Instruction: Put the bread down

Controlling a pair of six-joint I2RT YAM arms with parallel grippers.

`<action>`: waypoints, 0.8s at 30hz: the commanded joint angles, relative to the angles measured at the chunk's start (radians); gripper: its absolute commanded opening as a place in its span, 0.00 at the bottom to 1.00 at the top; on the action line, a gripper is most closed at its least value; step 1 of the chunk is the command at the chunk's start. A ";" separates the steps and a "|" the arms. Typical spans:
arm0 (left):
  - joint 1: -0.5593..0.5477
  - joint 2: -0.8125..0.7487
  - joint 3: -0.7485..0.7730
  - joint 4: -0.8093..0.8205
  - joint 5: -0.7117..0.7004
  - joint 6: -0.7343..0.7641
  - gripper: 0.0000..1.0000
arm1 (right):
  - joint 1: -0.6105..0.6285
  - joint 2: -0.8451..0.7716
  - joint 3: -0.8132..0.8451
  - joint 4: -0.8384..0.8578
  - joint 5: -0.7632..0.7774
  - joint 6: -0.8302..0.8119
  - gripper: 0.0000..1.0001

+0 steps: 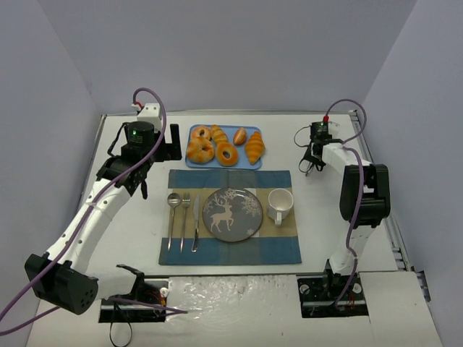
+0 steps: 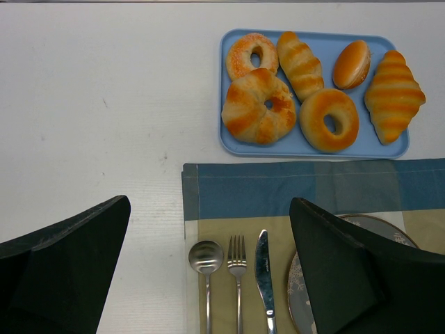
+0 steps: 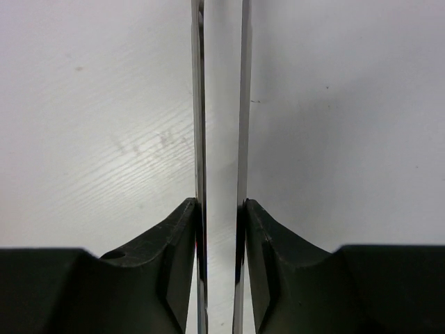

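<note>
Several breads, among them a sugared ring point(image 2: 252, 54), a twisted ring point(image 2: 258, 106), a glazed ring point(image 2: 329, 119) and a croissant point(image 2: 391, 95), lie on a blue tray point(image 1: 249, 165) at the back of the table. A grey deer plate point(image 1: 232, 213) sits bare on the placemat point(image 1: 230, 253). My left gripper point(image 1: 155, 150) is open and empty, held above the placemat's left edge, short of the tray point(image 2: 229, 146). My right gripper point(image 1: 311, 163) is shut on metal tongs point(image 3: 201, 104) over bare table to the right of the tray.
A spoon point(image 2: 206, 257), fork point(image 2: 237, 254) and knife point(image 2: 264, 264) lie left of the plate point(image 2: 295, 296). A white mug point(image 1: 279, 205) stands right of the plate. Grey walls enclose the table on three sides.
</note>
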 commanded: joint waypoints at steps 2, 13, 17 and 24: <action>-0.005 -0.012 0.032 0.046 -0.016 0.014 0.97 | 0.051 -0.222 0.028 -0.006 0.073 -0.030 0.29; -0.005 -0.008 0.033 0.046 -0.015 0.012 0.97 | 0.225 -0.436 0.039 -0.083 0.100 -0.063 0.32; -0.005 -0.005 0.033 0.046 -0.014 0.011 0.97 | 0.303 -0.480 0.035 -0.095 0.070 -0.060 0.35; -0.005 -0.005 0.031 0.046 -0.015 0.011 0.97 | 0.387 -0.480 0.013 -0.105 0.038 -0.057 0.41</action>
